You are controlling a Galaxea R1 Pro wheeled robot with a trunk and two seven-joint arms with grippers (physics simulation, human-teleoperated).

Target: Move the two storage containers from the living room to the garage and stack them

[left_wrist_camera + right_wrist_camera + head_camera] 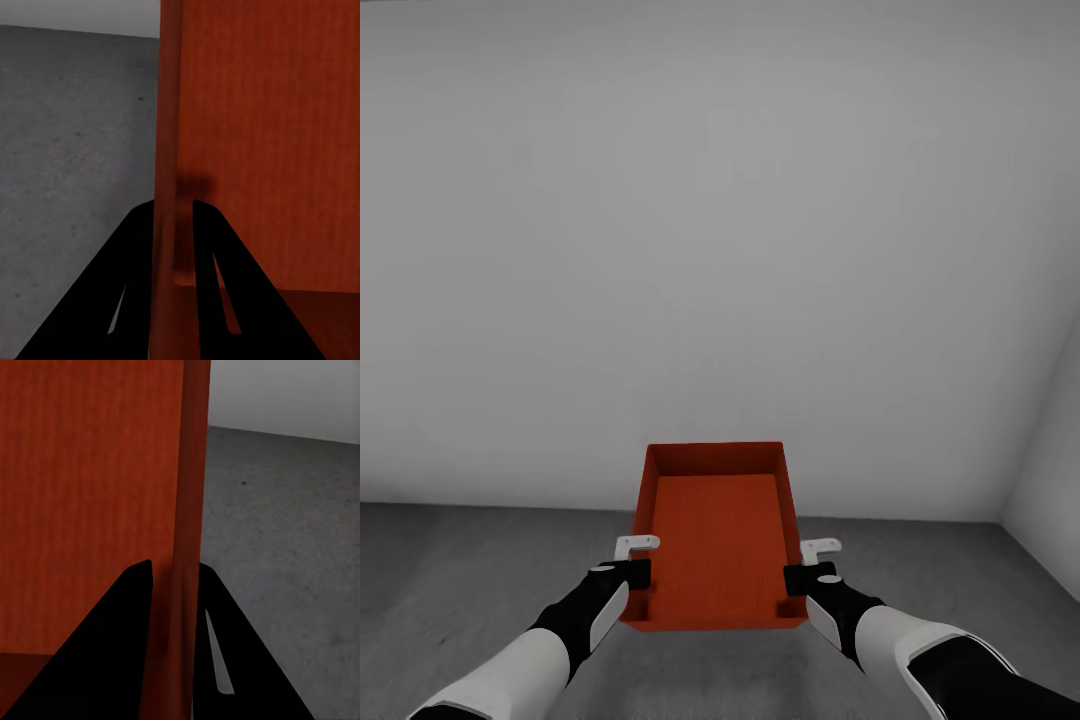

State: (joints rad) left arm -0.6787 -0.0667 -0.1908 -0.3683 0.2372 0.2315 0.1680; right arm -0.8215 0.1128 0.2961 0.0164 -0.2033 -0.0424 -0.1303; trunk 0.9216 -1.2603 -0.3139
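The robot is facing a plain white-grey wall (720,250) and holding one red-orange bin (718,540) out in front of it, above the dark grey concrete floor (450,570). The bin is sitting open side up between the two arms, and nothing is lying inside it. The left tool (632,572) is gripping the bin's left side wall near the corner closest to the robot, and the left wrist view is showing its two black fingers (131,292) standing on either side of that wall, clamped on it. The right tool (808,577) is doing the same on the right side wall, with its fingers (120,652) pinching the thin wall between them. A second wall (1050,470) is meeting the first at the far right.
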